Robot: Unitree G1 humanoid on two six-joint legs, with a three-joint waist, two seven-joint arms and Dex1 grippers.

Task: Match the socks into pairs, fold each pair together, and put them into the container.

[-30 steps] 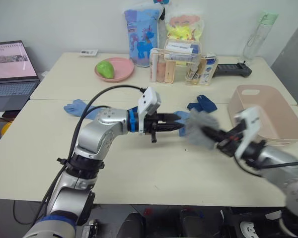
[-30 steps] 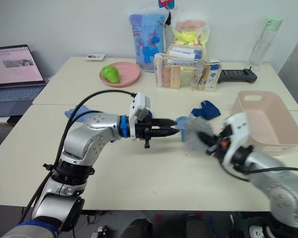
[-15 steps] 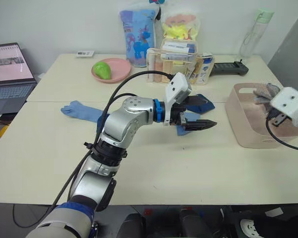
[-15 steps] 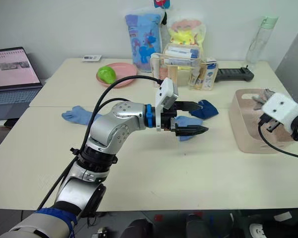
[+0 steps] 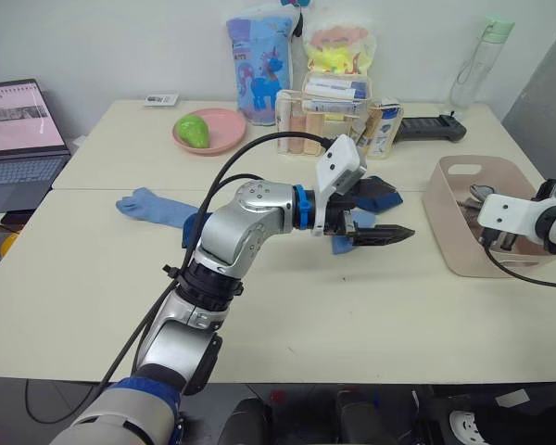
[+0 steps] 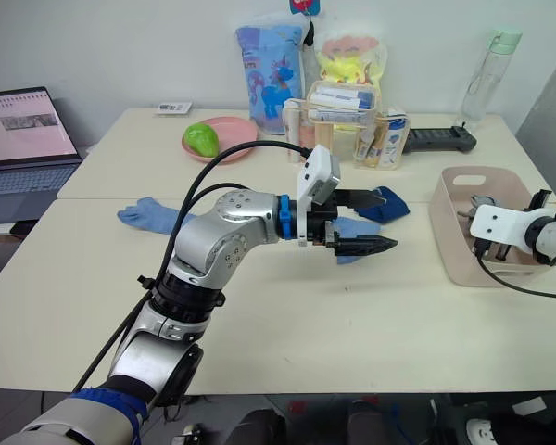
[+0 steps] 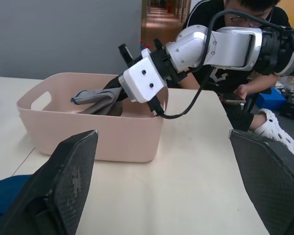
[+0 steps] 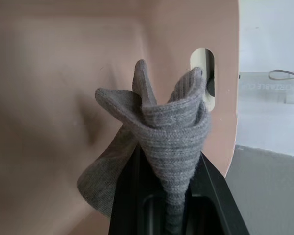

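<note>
Head views: pink container [image 5: 463,243] at the table's right end; right gripper [image 6: 489,243] reaching inside. Left gripper [image 5: 389,232] hovering beside it, above blue socks [image 5: 375,195].

Left wrist view: left fingers [image 7: 68,166] spread wide.

Right wrist view: grey pair [image 8: 161,147] pinched at its fold inside the container. Soft, light, floppy; probably best held mid-bundle.

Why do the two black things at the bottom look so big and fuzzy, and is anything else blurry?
In the left wrist view the black fingers sit right by the lens, so they look huge and soft, while the pale pink plastic tub looks sharp. In the right wrist view the folded grey socks are crisp, and the tub wall behind them is smooth and blurred.
</note>
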